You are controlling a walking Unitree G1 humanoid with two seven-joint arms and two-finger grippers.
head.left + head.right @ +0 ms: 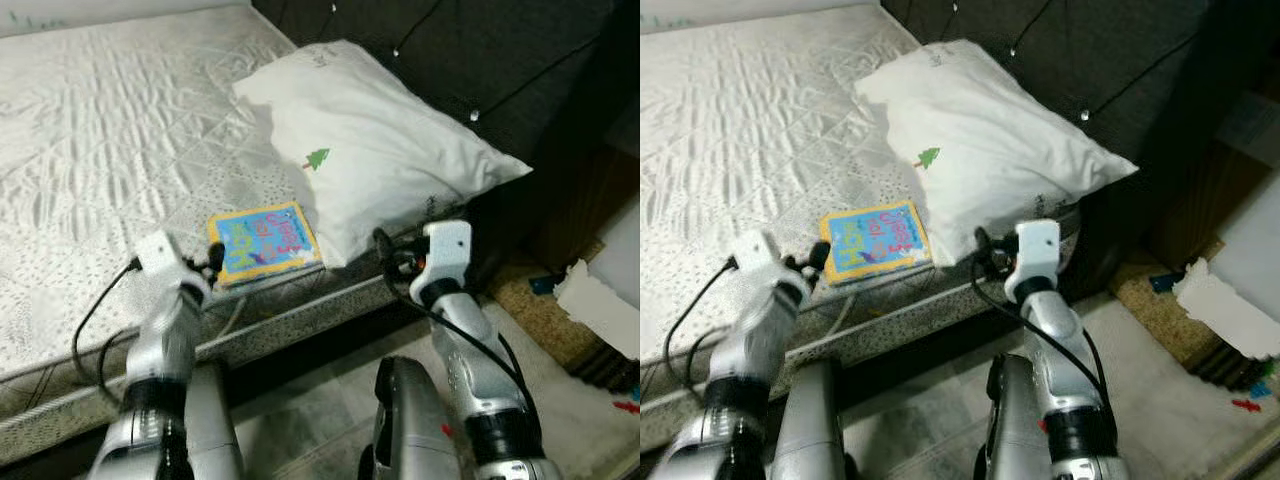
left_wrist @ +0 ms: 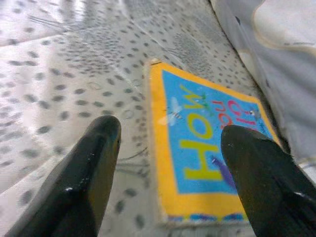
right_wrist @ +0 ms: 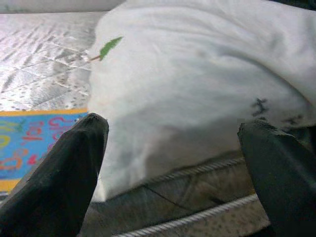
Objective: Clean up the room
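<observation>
Both grippers, left (image 2: pixel 168 163) and right (image 3: pixel 173 163), hover open at the bed's (image 1: pixel 90 150) near edge, the left framing the book (image 1: pixel 264 243) for pickup, the right facing the pillow (image 1: pixel 380 140).

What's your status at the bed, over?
Left gripper open, at the book's near edge. Right gripper open, facing the pillow. Book flat on mattress, pillow beside it; nothing blocking.
</observation>
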